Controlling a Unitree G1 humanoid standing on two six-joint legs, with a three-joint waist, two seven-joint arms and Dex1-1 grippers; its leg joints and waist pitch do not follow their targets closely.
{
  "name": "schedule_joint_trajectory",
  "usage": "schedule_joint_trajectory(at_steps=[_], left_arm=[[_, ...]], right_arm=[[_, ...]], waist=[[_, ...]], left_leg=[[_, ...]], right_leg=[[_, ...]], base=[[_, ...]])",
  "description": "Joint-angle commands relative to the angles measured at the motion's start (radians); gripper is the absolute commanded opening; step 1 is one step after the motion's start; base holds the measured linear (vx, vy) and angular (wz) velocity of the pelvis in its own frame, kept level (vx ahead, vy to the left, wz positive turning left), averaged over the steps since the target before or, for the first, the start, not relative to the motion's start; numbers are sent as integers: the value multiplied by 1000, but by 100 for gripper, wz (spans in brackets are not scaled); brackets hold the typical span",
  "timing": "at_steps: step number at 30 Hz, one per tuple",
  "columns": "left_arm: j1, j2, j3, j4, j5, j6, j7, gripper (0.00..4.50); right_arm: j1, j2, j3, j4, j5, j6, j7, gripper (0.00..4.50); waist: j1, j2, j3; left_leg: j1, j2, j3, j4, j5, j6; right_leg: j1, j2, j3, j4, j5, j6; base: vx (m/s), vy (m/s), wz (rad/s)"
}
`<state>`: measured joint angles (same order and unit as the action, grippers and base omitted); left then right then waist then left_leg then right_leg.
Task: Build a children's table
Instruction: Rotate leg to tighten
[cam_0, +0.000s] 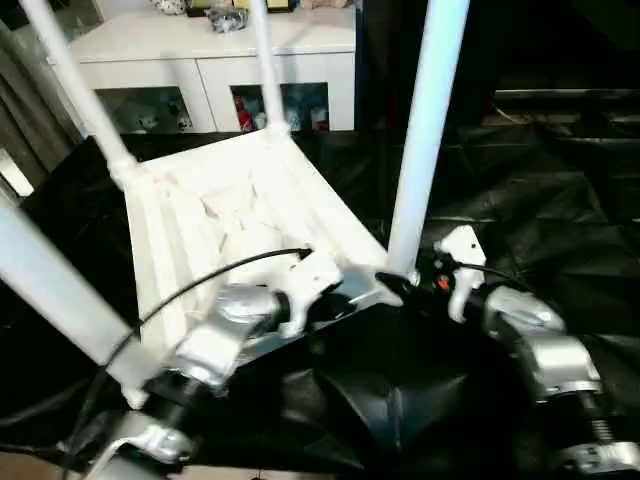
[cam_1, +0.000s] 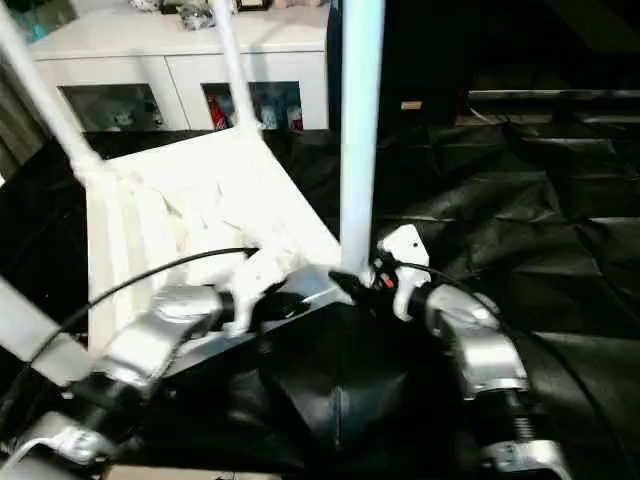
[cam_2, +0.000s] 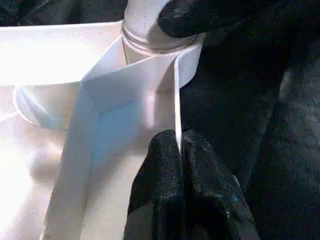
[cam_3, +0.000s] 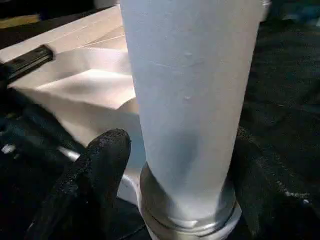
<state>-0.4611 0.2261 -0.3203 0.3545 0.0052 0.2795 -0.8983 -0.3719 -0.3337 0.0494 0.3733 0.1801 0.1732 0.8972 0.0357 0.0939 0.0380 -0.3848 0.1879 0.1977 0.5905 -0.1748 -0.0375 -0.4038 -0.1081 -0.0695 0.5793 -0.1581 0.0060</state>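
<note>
The children's table lies upside down on a black sheet, its white tabletop (cam_0: 240, 200) showing the ribbed underside. Four white legs stand up from its corner sockets: two far ones (cam_0: 75, 85) (cam_0: 265, 60), one near left (cam_0: 45, 285) and one near right (cam_0: 425, 130). My left gripper (cam_0: 335, 305) is shut on the tabletop's thin near rim (cam_2: 176, 100), just beside the near right socket. My right gripper (cam_0: 400, 285) straddles the base of the near right leg (cam_3: 185, 100). Its black fingers (cam_3: 100, 170) stand on either side, slightly off the tube, so it is open.
A white cabinet (cam_0: 215, 60) with glass-fronted shelves stands behind the table. A crinkled black sheet (cam_0: 540, 200) covers the floor all around. A black cable (cam_0: 200, 285) from my left arm arcs over the tabletop.
</note>
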Motion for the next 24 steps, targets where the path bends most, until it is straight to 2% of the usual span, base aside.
schedule_joint_trajectory(at_steps=[1, 3, 5, 7, 8, 9, 10, 12, 14, 17, 18, 20, 21, 24], left_arm=[[0, 11, -14, -65, -38, -46, -75, 0], [6, 29, -15, -73, -48, -53, -110, 0], [18, 86, -25, -89, -70, -64, -200, 0], [23, 115, -28, -97, -82, -68, -247, 0], [27, 140, -29, -104, -93, -68, -288, 0], [28, 154, -31, -108, -99, -61, -310, 0], [27, 173, -29, -106, -105, -62, -337, 0], [23, 177, -22, -99, -107, -65, -343, 0], [17, 180, -19, -88, -105, -70, -343, 0], [10, 182, -19, -80, -104, -75, -341, 0], [8, 181, -18, -77, -102, -78, -336, 0], [2, 170, -16, -73, -94, -77, -313, 0], [0, 159, -12, -68, -88, -72, -286, 0], [-8, 128, 3, -52, -69, -66, -208, 0]], right_arm=[[-2, 3, 87, -14, 23, 20, 121, 322], [-5, -15, 82, -16, 26, 22, 154, 322], [-20, -58, 75, -11, 37, 16, 215, 322], [-29, -75, 70, -4, 40, 10, 237, 322], [-37, -88, 66, 1, 43, 8, 256, 322], [-41, -95, 66, 3, 47, 9, 271, 322], [-43, -107, 71, 3, 51, 8, 299, 322], [-42, -113, 77, -1, 52, 9, 320, 322], [-35, -117, 86, -12, 59, 19, 343, 322], [-28, -114, 95, -21, 66, 31, 354, 296], [-26, -109, 95, -23, 69, 37, 354, 296], [-17, -95, 98, -26, 75, 41, 344, 265], [-11, -85, 95, -27, 75, 41, 327, 257], [-4, -52, 80, -11, 54, 29, 242, 237]], waist=[[10, -24, -65], [13, -22, -66], [20, -22, -70], [29, -19, -69], [36, -29, -70], [41, -24, -69], [46, -30, -67], [54, -27, -64], [57, -32, -63], [56, -33, -63], [55, -33, -63], [54, -35, -64], [55, -32, -65], [54, -36, -62]], left_leg=[[9, 34, -21, -70, -252, 85], [9, 36, -19, -68, -228, 96], [11, 36, -19, -64, -195, 104], [12, 37, -15, -62, -178, 112], [15, 40, -14, -61, -175, 114], [16, 41, -13, -62, -173, 111], [18, 42, -12, -63, -187, 105], [21, 43, -12, -66, -208, 88], [26, 44, -10, -68, -233, 68], [19, 42, -12, -69, -226, 62], [18, 42, -12, -69, -227, 60], [19, 41, -12, -69, -231, 57], [19, 41, -12, -68, -228, 56], [17, 40, -13, -69, -238, 48]], right_leg=[[45, -38, 26, -64, -266, -211], [45, -36, 26, -59, -229, -224], [47, -34, 25, -51, -184, -240], [43, -34, 25, -47, -167, -251], [42, -36, 27, -45, -169, -256], [40, -36, 28, -45, -180, -254], [38, -34, 29, -47, -196, -252], [35, -35, 31, -49, -223, -244], [33, -34, 34, -51, -238, -240], [39, -37, 35, -49, -245, -230], [38, -37, 34, -50, -247, -226], [38, -37, 35, -51, -250, -225], [38, -38, 35, -50, -247, -226], [39, -39, 35, -54, -269, -220]], base=[[0, 0, 0], [0, 0, 0], [0, 0, 0], [0, 0, 0], [0, 0, 0], [0, 0, 0], [0, 0, 0], [0, 0, 0], [0, 0, 0], [0, 0, 0], [0, 0, 0], [0, 0, 0], [0, 0, 0], [0, 0, 0]])
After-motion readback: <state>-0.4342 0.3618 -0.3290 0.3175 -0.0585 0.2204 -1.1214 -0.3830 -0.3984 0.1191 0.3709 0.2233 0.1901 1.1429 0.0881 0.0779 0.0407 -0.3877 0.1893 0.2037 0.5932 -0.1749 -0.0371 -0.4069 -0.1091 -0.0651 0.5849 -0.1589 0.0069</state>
